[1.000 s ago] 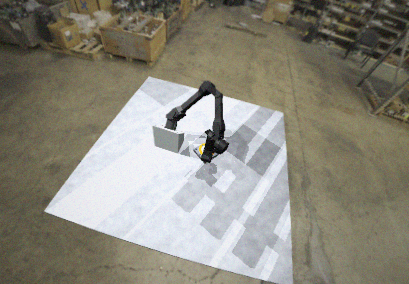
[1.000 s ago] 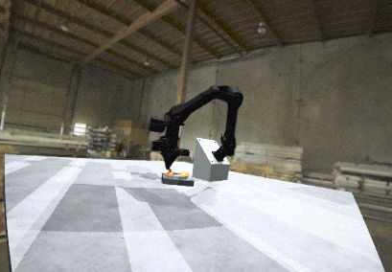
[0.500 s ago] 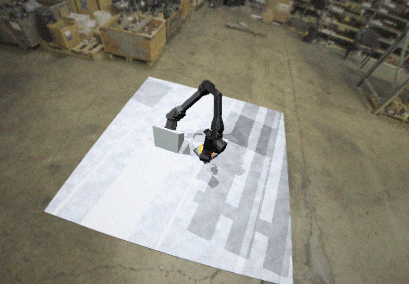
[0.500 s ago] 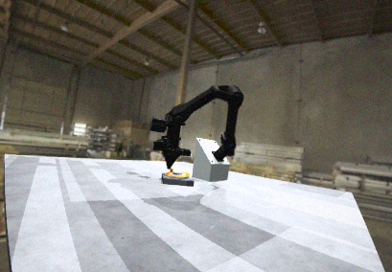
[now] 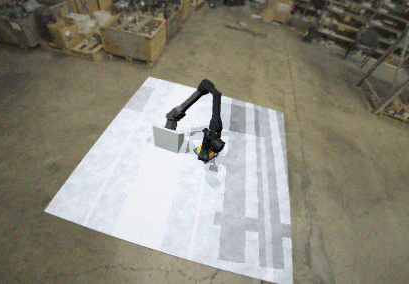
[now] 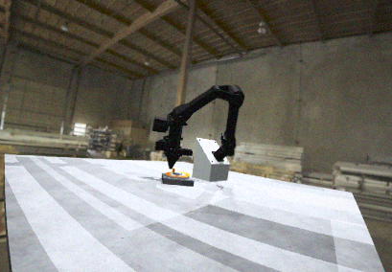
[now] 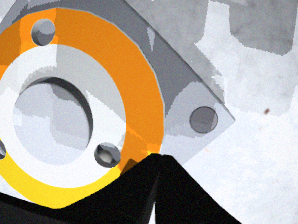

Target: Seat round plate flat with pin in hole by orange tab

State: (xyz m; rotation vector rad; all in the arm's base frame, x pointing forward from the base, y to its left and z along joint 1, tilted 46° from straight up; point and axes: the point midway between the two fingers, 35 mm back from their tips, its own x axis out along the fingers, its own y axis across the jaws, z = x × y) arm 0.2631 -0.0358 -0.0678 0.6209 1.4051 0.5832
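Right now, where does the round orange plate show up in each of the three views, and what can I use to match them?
Top: the plate is a small orange patch near the mat's middle, mostly hidden by the gripper.
Exterior: it is a thin orange disc on the dark base, below the shut gripper.
Wrist: it fills the left half as an orange ring, gripper tips at its lower right edge.
Shared landmark: the gripper.

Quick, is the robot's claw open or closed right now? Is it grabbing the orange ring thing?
Gripper: closed, with nothing between its fingers. Its tip is at the edge of the round plate, not grabbing it.
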